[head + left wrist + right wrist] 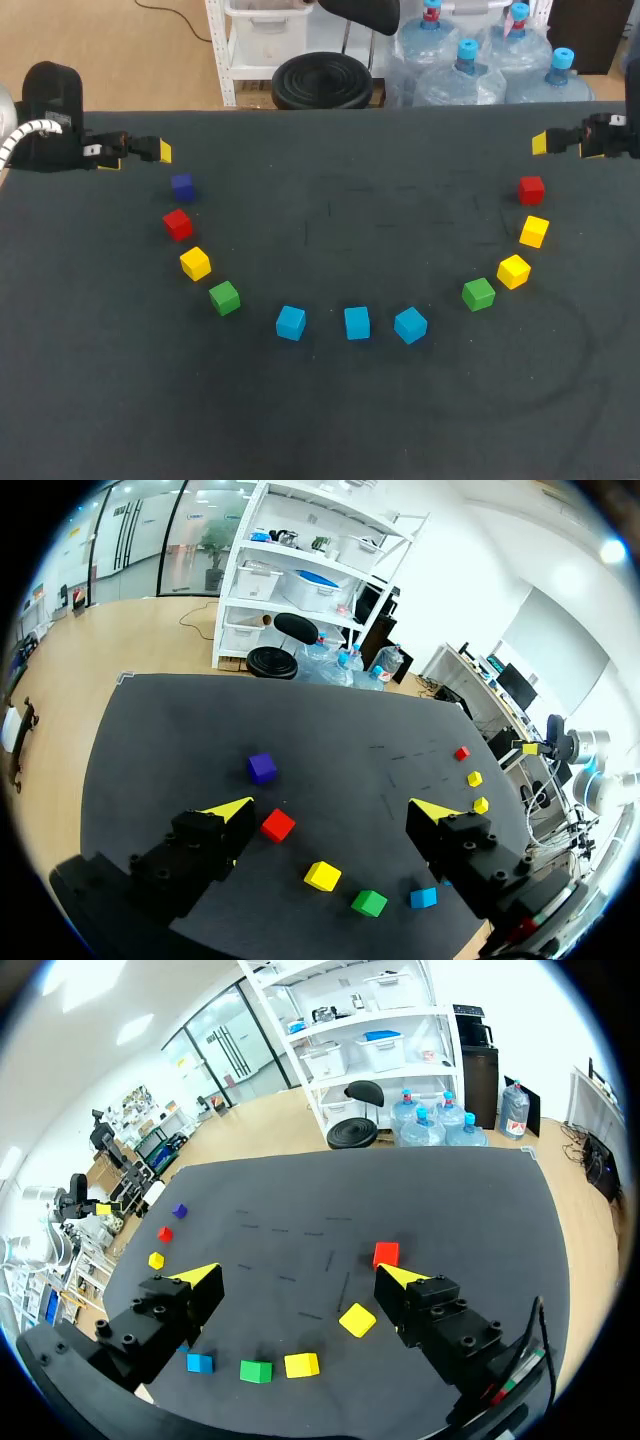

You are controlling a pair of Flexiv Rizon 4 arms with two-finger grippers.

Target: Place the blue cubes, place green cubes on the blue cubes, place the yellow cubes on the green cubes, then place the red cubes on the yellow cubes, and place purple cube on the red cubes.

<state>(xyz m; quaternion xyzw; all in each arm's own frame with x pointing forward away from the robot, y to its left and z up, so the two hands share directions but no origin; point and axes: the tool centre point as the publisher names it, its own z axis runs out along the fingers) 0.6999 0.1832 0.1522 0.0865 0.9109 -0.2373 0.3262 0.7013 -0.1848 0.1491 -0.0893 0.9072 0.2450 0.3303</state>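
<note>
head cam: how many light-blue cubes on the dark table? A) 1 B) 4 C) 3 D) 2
C: the head view shows a left light-blue cube, a middle light-blue cube and a right light-blue cube, side by side and apart.

From the head camera, we lose our left arm (50, 125) and right arm (612, 135) at the picture's sides, by the rear corners of the bench (320, 420). There we see two yellow tips on the left hand (163, 152) and two on the right hand (540, 143).

From the left wrist, that hand's own finger (465, 845) hides the middle blue cube (357, 323), right blue cube (410, 325) and right green cube (478, 294). From the right wrist, its finger (165, 1315) hides the middle blue cube, left blue cube (290, 322) and left green cube (224, 297).

In both wrist views the far cubes are too small to show more than colour, and the hand's body covers part of the bench's nearest edge.
</note>
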